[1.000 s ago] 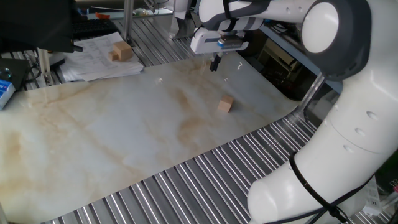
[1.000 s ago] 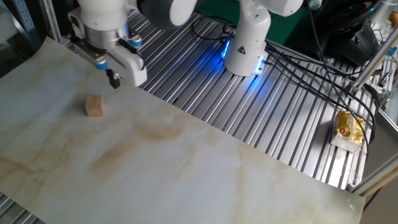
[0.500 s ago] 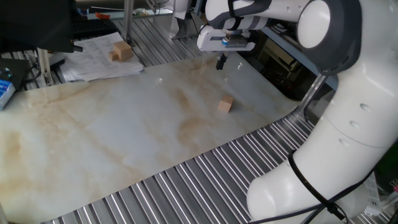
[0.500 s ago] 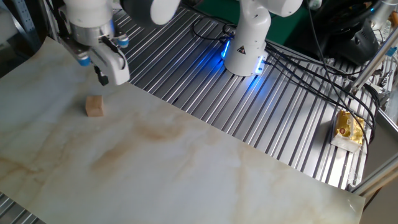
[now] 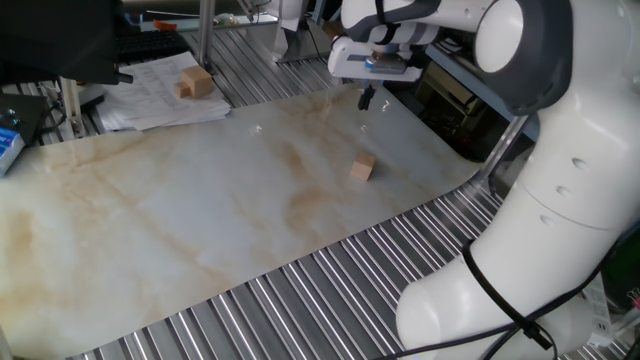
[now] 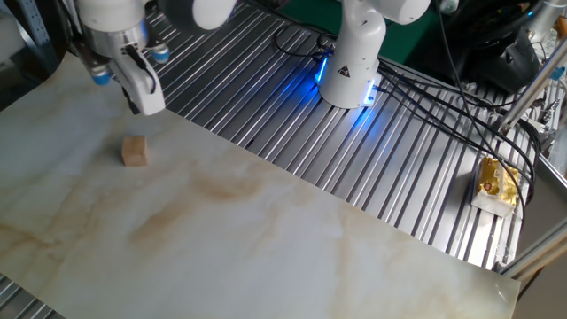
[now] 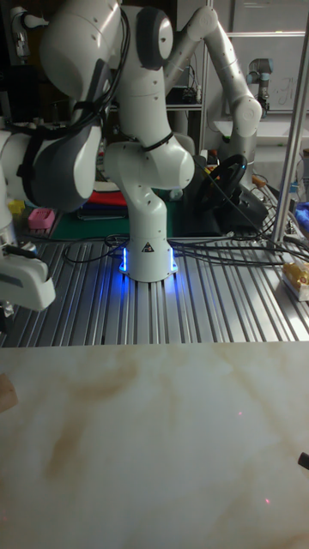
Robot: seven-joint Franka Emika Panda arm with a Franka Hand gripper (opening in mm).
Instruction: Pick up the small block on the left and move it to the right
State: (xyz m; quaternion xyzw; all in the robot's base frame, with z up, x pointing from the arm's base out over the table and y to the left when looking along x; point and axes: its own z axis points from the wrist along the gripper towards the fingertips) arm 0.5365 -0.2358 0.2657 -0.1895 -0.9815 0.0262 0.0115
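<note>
The small block (image 5: 363, 167) is a plain tan wooden cube lying on the marbled sheet; it also shows as the small block (image 6: 135, 151) and, cut off at the left edge, the small block (image 7: 4, 395). My gripper (image 5: 366, 100) hangs high above the sheet, roughly straight over the cube and apart from it. From the other side the gripper (image 6: 133, 105) sits up and slightly left of the cube. Its dark fingertips are pressed together with nothing between them.
A chunkier tan wooden block (image 5: 196, 82) rests on a stack of papers (image 5: 160, 95) at the back left. The marbled sheet (image 5: 200, 210) lies on a ribbed metal table (image 6: 399, 159). A second robot base (image 6: 352, 62) glows blue; a yellow packet (image 6: 496, 182) lies far right.
The gripper has drifted level into line over the cube, rightward in one fixed view and leftward in the other. The cube has not moved.
</note>
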